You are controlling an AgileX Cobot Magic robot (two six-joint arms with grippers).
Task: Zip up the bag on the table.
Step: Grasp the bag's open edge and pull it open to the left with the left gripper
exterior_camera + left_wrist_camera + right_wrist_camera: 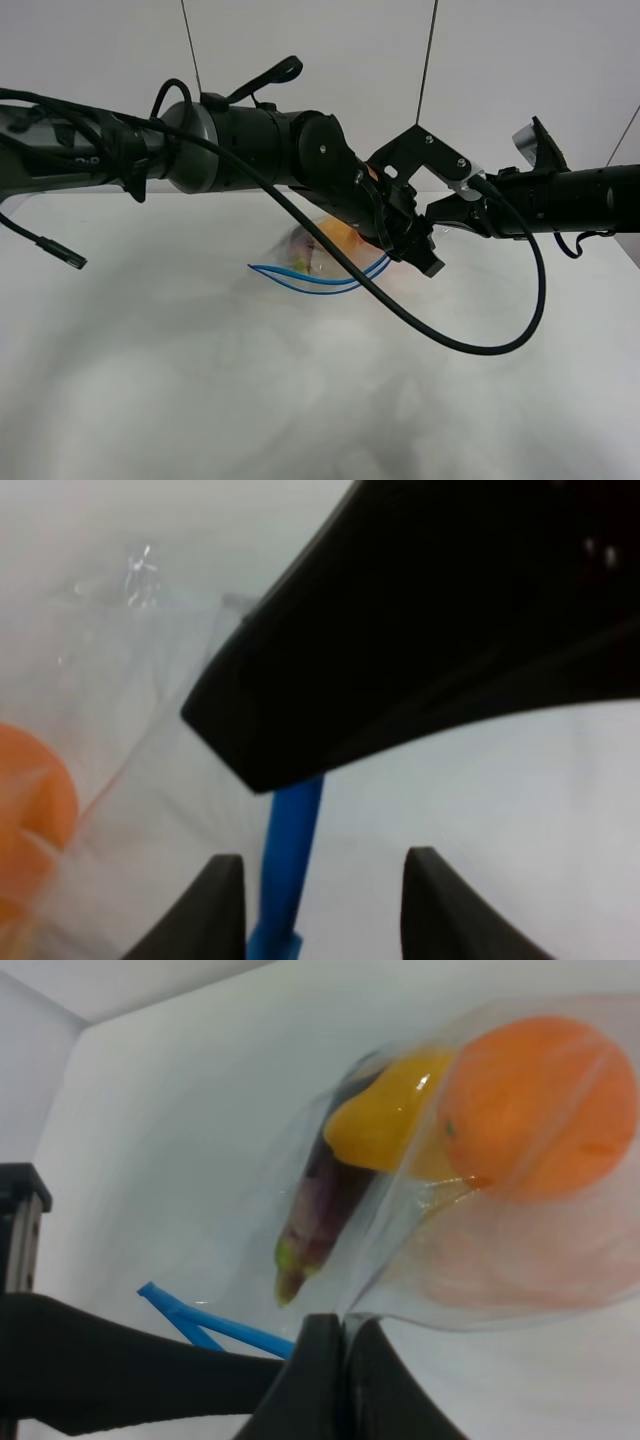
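Right gripper [343,1322] closed, apparently pinching clear crinkly plastic zip bag [500,1260]; left gripper [320,858] part-open astride blue zip strip [290,840]. Film judged limp, slippery: hold by strip.

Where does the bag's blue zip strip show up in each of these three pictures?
Exterior high: the blue zip strip curves across the middle, under both arms.
Left wrist: the strip runs between the open left fingers.
Right wrist: the strip lies beside the right fingers, shut on the bag.
Shared landmark: the orange inside the bag.
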